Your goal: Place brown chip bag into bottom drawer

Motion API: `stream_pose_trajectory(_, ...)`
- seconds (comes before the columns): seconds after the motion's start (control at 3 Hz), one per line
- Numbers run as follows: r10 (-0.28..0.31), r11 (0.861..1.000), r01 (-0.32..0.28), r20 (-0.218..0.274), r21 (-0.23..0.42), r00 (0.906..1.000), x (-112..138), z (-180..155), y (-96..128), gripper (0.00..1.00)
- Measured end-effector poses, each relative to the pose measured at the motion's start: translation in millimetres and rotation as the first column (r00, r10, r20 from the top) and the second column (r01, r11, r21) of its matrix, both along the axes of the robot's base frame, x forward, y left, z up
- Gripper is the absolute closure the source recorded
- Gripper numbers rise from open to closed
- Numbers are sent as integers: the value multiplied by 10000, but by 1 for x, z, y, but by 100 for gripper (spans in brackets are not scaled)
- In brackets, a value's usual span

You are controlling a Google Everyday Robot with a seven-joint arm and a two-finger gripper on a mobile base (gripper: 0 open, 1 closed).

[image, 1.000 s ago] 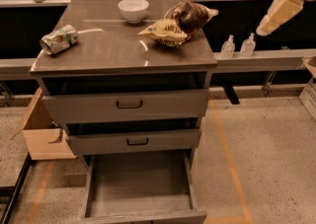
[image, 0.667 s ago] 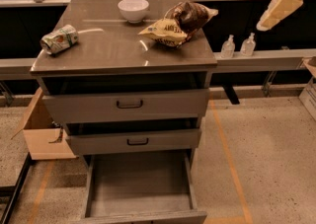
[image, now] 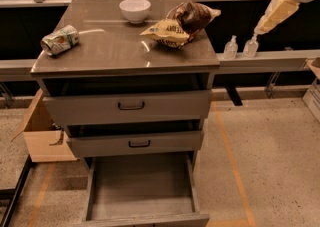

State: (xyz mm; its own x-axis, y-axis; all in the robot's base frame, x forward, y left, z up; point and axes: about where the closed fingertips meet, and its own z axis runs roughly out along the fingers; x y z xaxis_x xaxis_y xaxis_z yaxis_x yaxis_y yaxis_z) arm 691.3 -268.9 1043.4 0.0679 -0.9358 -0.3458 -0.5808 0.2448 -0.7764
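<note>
Brown chip bag (image: 182, 23) unmoved on cabinet (image: 115, 53); gripper (image: 266, 22) upper right, edged left.

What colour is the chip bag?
The chip bag is dark brown with a pale yellow panel, camera view; tool hangs upper right.

My gripper (image: 265, 23), upper right of the cabinet (image: 125, 53): pale yellow; chip bag (image: 182, 22): dark brown, pale yellow panel, dark lettering; bowl (image: 135, 9): white; can (image: 60, 40): green and white; bottom drawer (image: 142, 186): plain grey; drawer fronts (image: 170, 107): grey, black handles (image: 131, 106); floor (image: 270, 151): speckled beige, orange lines (image: 230, 161); box (image: 42, 133): tan.
</note>
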Motion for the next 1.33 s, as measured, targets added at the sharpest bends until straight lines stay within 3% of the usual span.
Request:
stream_pose_trajectory(0.33, 1419, 9898, -1413, 396, -186, 9891, 25, -14, 17, 0)
stream_pose_trajectory(0.67, 2846, 9570, -2790, 699, -797, 9561, 45, -30, 41, 0)
stream_pose_trajectory(1.33, 4618, 8778, -4393, 933, -1909, 8821, 86, -49, 80, 0)
